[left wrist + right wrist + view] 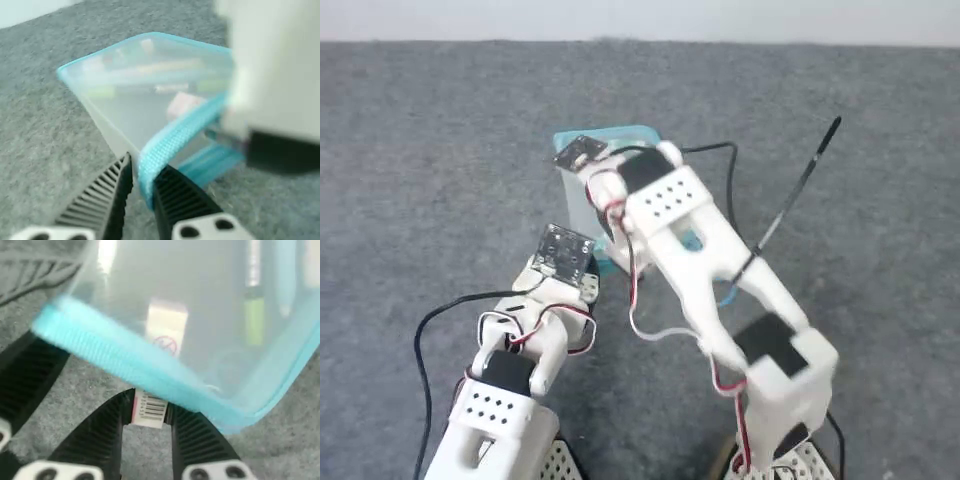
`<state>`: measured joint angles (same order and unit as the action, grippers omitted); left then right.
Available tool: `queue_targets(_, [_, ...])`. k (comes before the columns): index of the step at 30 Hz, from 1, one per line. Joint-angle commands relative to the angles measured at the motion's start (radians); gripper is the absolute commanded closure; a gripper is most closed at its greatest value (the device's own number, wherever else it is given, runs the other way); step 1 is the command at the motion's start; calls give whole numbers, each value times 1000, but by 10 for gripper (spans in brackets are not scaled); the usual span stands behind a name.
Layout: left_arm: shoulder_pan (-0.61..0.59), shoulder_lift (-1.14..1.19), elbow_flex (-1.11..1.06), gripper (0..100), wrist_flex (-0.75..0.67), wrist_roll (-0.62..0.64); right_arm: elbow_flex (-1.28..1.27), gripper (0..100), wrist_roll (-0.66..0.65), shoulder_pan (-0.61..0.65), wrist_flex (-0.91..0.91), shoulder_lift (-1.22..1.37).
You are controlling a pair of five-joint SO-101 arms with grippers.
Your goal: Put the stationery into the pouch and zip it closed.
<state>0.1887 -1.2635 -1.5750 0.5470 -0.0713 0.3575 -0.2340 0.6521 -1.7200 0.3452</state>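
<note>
A translucent pouch (pixel 578 195) with a teal zipper band stands on the grey mat between both arms. Seen from the left wrist, my left gripper (pixel 142 175) is shut on the end of the zipper band (pixel 175 137). Pens and a pink eraser (pixel 182 105) lie inside the pouch (pixel 125 115). From the right wrist, my right gripper (pixel 148 402) is shut on the barcoded end of the eraser, which reaches past the zipper band (pixel 125 362) into the pouch. A green item (pixel 254 320) shows through the pouch wall (pixel 200 300). The left gripper's black fingers (pixel 30 375) sit close beside.
The right arm (pixel 660 200) leans over the pouch and covers much of it from above; the left arm (pixel 560 265) comes in from the near left. Loose cables (pixel 430 330) trail around the arm bases. Grey mat (pixel 420 150) stretches open to the left, right and back.
</note>
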Motion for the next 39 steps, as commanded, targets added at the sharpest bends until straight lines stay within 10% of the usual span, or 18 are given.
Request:
queue_targets(1, [71, -21, 13, 988, -9, -41, 219, 890, 25, -24, -41, 61])
queue_targets(5, [63, -21, 13, 988, -9, -43, 285, 760, 101, -45, -56, 70])
queue_targets(18, [21, -21, 19, 988, -9, -41, 157, 778, 63, -74, -27, -266])
queue_targets(27, [-9, -21, 21, 988, -9, -40, -732, 777, 9, -74, 492, -802])
queue_targets(32, [-9, -21, 21, 988, -9, -38, -1277, 776, -229, -76, 794, -1141])
queue_targets(39, [-9, -21, 21, 988, -9, -38, -1485, 775, -321, -91, 851, -1259])
